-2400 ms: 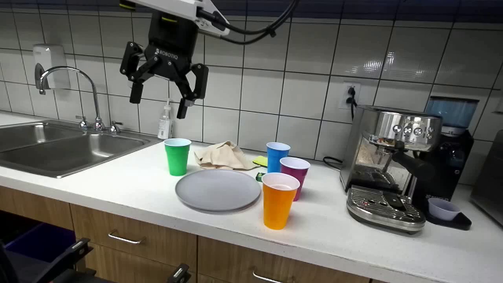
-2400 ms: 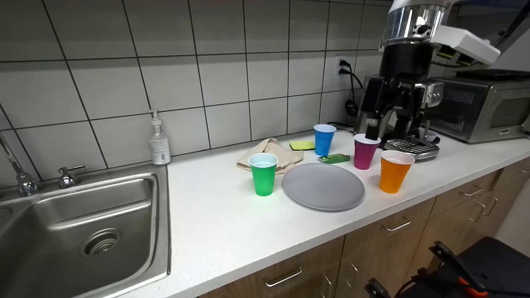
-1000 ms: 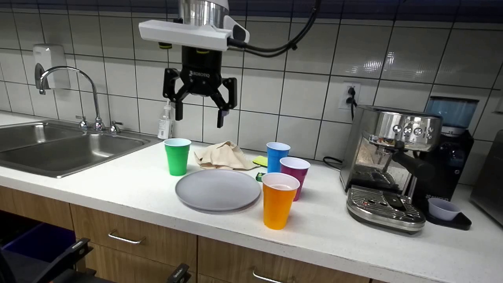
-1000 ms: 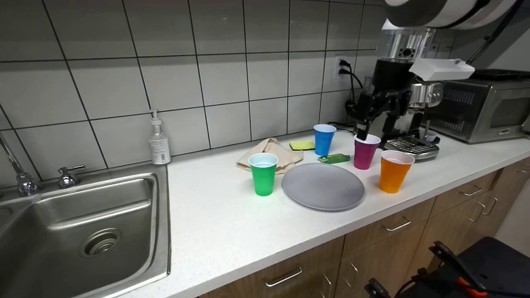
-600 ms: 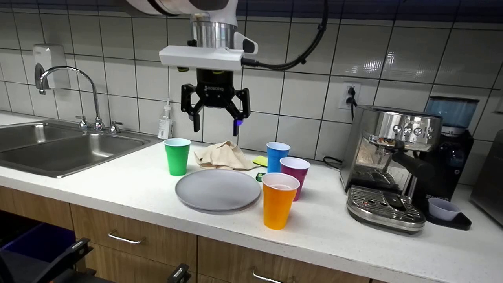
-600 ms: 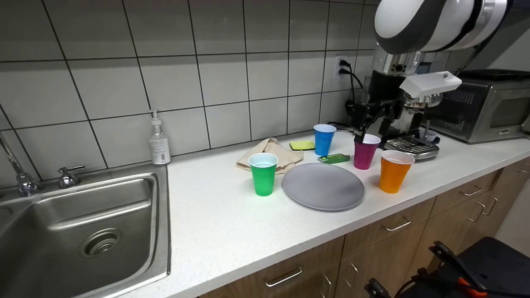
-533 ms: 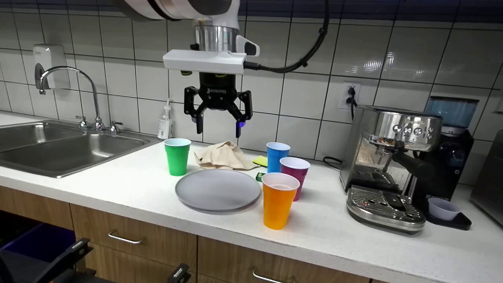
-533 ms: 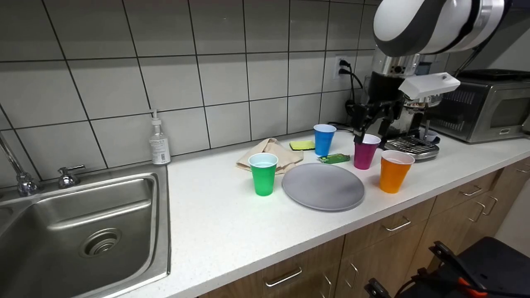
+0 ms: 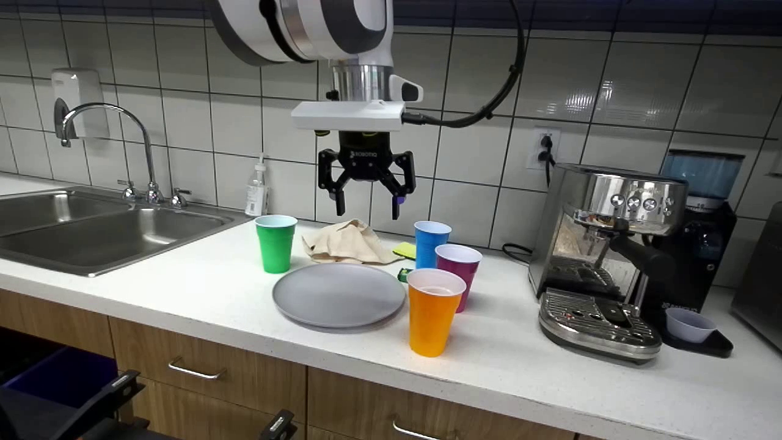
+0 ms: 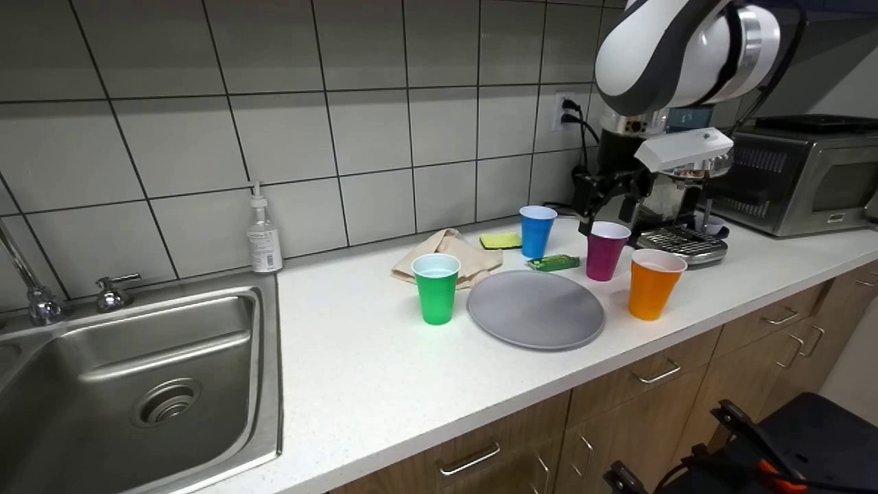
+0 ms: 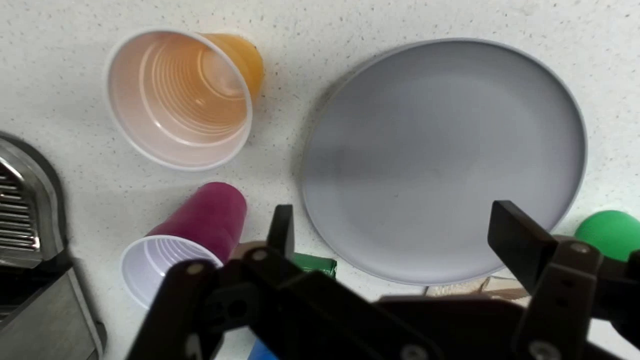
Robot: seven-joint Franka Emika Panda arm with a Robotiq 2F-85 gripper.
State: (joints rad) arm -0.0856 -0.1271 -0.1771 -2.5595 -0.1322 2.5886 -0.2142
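Observation:
My gripper (image 9: 368,213) hangs open above the counter, pointing down, with nothing between its fingers. In the wrist view its fingers (image 11: 282,225) spread over the grey plate (image 11: 440,150), seen well below. An orange cup (image 11: 185,100) and a purple cup (image 11: 210,215) stand to the plate's left there. Part of a green packet (image 11: 315,262) shows past one finger. The blue cup (image 10: 537,233) is mostly hidden in the wrist view but plain in both exterior views. A green cup (image 9: 276,244) stands upright at the plate's other side. Behind the plate lies a crumpled beige cloth (image 9: 348,241).
A yellow sponge (image 10: 501,240) lies near the tiled wall. An espresso machine (image 9: 605,263) occupies the counter past the cups, with a toaster oven (image 10: 809,178) further along. The steel sink (image 10: 158,398) and a soap bottle (image 10: 264,233) are at the opposite end.
The arm has come lower and shifted toward the blue and purple cups, its gripper going from tilted to upright. The jaws stay open; cups and plate have not moved.

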